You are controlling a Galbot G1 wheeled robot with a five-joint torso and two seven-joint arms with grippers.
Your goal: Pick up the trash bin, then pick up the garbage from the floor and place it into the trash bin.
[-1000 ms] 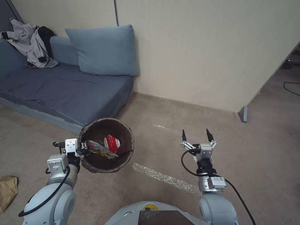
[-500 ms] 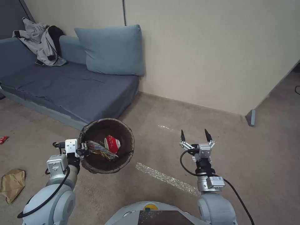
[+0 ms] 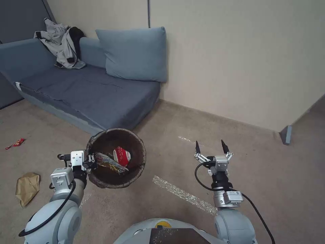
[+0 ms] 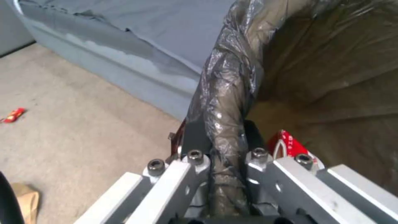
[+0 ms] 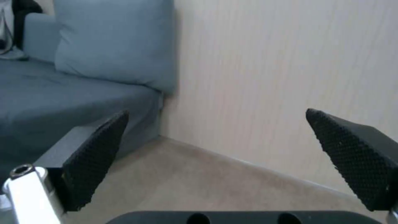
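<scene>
The left pincer (image 3: 90,162) is clenched on the rim of the trash bin (image 3: 116,158), holding it up off the floor near the sofa (image 3: 84,91). The bin has a brown bag folded over its rim. Inside it lie a red-and-white packet (image 3: 122,156) and a yellow wrapper (image 3: 108,163) (the wrapper pokes out toward 9 o'clock). On the floor at about 8 o'clock from the bin sits a crumpled brown paper bag (image 3: 27,183). A small red wrapper (image 3: 15,143) lies farther off at about 9 o'clock. The right pincer (image 3: 211,148) hangs at 3 o'clock from the bin, released and holding nothing.
</scene>
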